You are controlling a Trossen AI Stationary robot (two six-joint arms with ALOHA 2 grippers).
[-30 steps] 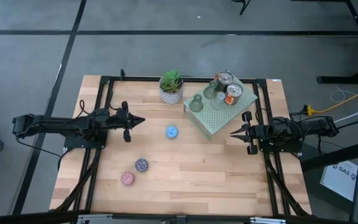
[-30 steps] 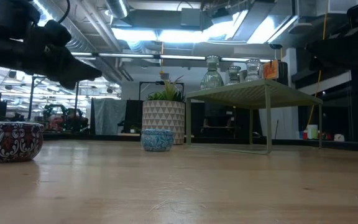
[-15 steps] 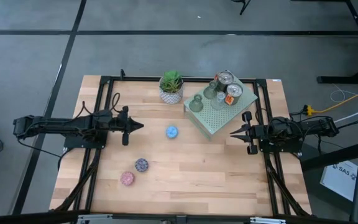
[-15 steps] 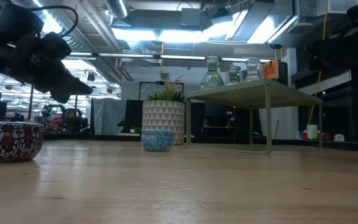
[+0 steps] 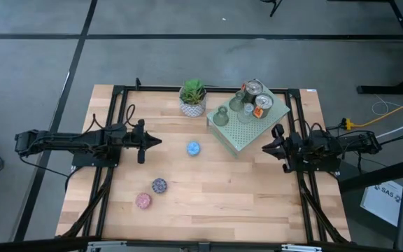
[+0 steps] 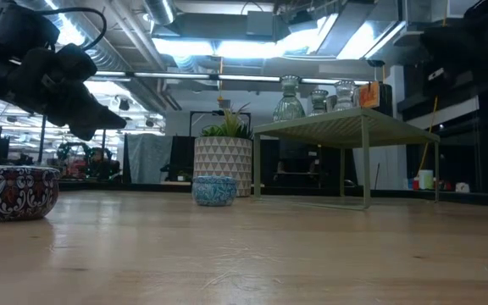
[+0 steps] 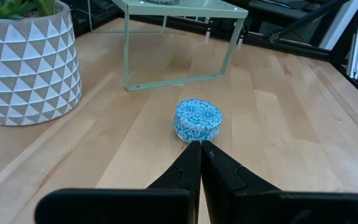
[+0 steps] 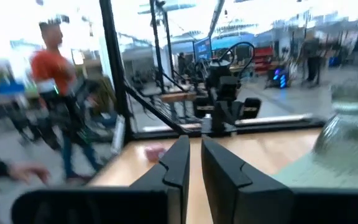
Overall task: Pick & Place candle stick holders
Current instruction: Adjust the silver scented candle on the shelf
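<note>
Left hand clenched, empty, hovering above the counter at about 9 o'clock, tips aimed at the blue holder, which sits just past them near counter centre, apart from them. Left wrist view: closed fingers meet right in front of the blue holder. Right hand clenched, empty, at 3 o'clock just beside the pale green perforated slab. On the slab at 1 o'clock: two metal drink cans, two green glass holders, a clear glass holder. Purple mosaic holder and pink holder sit near each other at 7 o'clock. Plant in white pot at 12 o'clock, just beside the slab. Right wrist view: a person in an orange top beyond the counter.
</note>
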